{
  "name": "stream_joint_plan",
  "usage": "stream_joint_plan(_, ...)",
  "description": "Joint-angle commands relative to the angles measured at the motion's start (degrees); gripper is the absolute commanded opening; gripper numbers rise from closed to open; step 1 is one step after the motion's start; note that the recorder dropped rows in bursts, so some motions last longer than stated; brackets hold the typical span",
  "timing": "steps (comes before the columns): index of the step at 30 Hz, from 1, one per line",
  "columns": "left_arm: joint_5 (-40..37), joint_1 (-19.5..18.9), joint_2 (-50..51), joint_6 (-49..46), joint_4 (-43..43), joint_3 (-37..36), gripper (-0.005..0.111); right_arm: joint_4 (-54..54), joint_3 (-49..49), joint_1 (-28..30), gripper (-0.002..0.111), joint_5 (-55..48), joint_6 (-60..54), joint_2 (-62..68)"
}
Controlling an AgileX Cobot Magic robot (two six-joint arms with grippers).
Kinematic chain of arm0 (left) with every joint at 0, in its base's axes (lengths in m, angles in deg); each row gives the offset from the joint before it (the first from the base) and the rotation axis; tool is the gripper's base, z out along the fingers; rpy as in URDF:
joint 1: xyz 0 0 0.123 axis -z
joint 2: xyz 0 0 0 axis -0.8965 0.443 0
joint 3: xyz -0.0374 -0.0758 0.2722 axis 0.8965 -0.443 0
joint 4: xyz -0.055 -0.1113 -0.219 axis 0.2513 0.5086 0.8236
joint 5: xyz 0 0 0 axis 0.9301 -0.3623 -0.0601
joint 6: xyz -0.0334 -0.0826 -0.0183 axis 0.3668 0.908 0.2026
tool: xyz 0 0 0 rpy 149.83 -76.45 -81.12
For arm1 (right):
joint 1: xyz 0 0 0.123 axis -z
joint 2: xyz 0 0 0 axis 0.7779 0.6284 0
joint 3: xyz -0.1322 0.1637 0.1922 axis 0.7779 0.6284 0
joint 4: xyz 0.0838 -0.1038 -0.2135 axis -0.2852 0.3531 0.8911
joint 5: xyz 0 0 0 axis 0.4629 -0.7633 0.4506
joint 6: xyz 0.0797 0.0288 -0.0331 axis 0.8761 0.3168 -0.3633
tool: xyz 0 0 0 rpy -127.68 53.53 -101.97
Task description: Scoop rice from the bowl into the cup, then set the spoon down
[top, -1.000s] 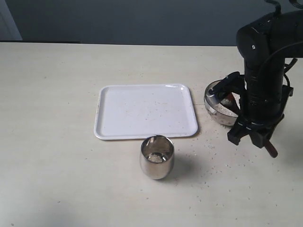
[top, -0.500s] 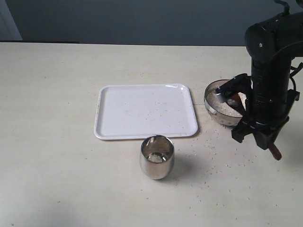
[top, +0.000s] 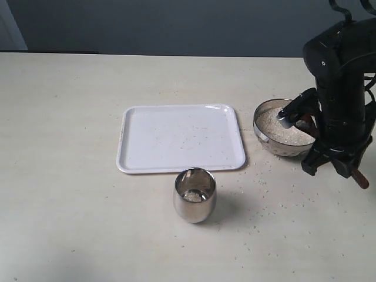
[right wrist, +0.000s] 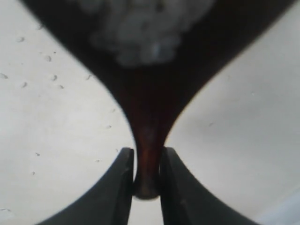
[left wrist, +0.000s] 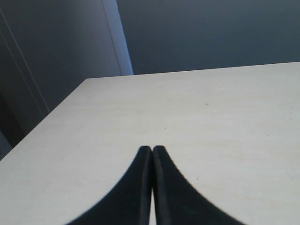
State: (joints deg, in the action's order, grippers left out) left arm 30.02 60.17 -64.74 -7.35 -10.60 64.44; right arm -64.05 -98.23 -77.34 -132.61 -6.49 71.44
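The bowl [top: 271,145] stands at the right of the table with a pale heap of rice [top: 275,126] in it. My right gripper [top: 336,167] hangs just beside its near right side, shut on the dark reddish-brown spoon [top: 360,178], whose handle end sticks out past the fingers. In the right wrist view the gripper [right wrist: 147,164] clamps the spoon [right wrist: 147,108], and blurred white rice [right wrist: 140,28] lies in its oval bowl. The cup [top: 195,202] stands in front of the tray, a few grains at its bottom. My left gripper [left wrist: 152,149] is shut and empty over bare table.
A white tray [top: 180,138] with a few stray grains lies left of the bowl and behind the cup. Loose grains [top: 261,185] are scattered on the table between the cup and the bowl. The right arm's black body rises over the bowl's right side.
The right arm has moved to the right and slightly back, carrying the spoon, so the rice in the bowl now shows. The cup, tray and bowl have stayed put.
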Motion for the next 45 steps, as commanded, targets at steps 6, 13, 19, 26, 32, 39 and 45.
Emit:
stream_joint_plan(6, 0.17, -0.19, -0.22, 0.28, -0.1, 0.15, 0.0, 6.79, -0.77, -2.76, -0.001, 0.15, -0.15, 1.54)
stream_joint_plan(13, 0.17, -0.19, -0.22, 0.28, -0.1, 0.15, 0.0, 12.58, -0.77, -6.54, -0.001, 0.15, 0.25, 1.54)
stream_joint_plan(19, 0.17, -0.19, -0.22, 0.28, -0.1, 0.15, 0.0, 11.22, -0.52, -7.14, -0.001, 0.15, -1.57, 2.28)
stream_joint_plan(26, 0.17, -0.19, -0.22, 0.28, -0.1, 0.15, 0.0, 11.3, -0.52, -10.2, -0.001, 0.15, -1.46, 2.54)
stream_joint_plan(32, 0.17, -0.19, -0.22, 0.28, -0.1, 0.15, 0.0, 11.09, -0.42, -14.02, -0.001, 0.15, -1.33, 1.9)
stream_joint_plan(39, 0.17, -0.19, -0.22, 0.28, -0.1, 0.15, 0.0, 10.82, 2.76, -19.16, -0.001, 0.15, -1.08, 0.32)
stream_joint_plan(45, 0.17, -0.19, -0.22, 0.28, -0.1, 0.15, 0.0, 10.82, 3.97, -22.69, -0.001, 0.15, -0.78, -1.52)
